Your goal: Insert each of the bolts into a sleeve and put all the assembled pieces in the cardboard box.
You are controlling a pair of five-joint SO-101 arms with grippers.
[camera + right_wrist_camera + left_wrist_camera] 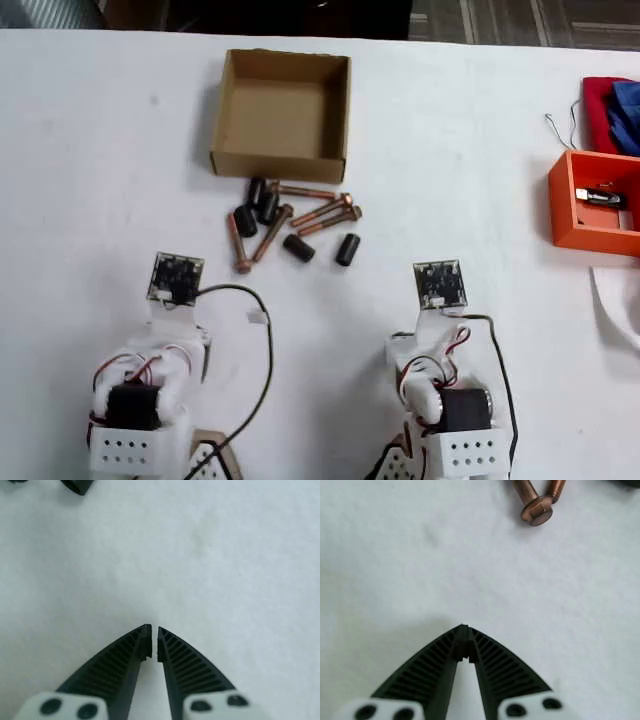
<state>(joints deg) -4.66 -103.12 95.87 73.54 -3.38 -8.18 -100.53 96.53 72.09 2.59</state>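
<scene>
Bolts (300, 215): loose on desk (100, 150) among sleeves (298, 248), just before box (275, 165); none joined | box: empty | my left tool (464, 630): pressed together, empty | my right tool (154, 630): all but closed, empty | everything left to do

The left arm (135, 400) and right arm (450, 405) sit folded back, side by side, each with its wrist camera (177, 278) out ahead of its base and its cable looping behind. The left gripper (464, 631) points forward and down; its two black ribbed fingers (432, 675) come together in a wedge, tips touching, with nothing between them. The right gripper (154, 632) has the same pose, its tips nearly meeting with a thin slit between them, and it holds nothing.
</scene>
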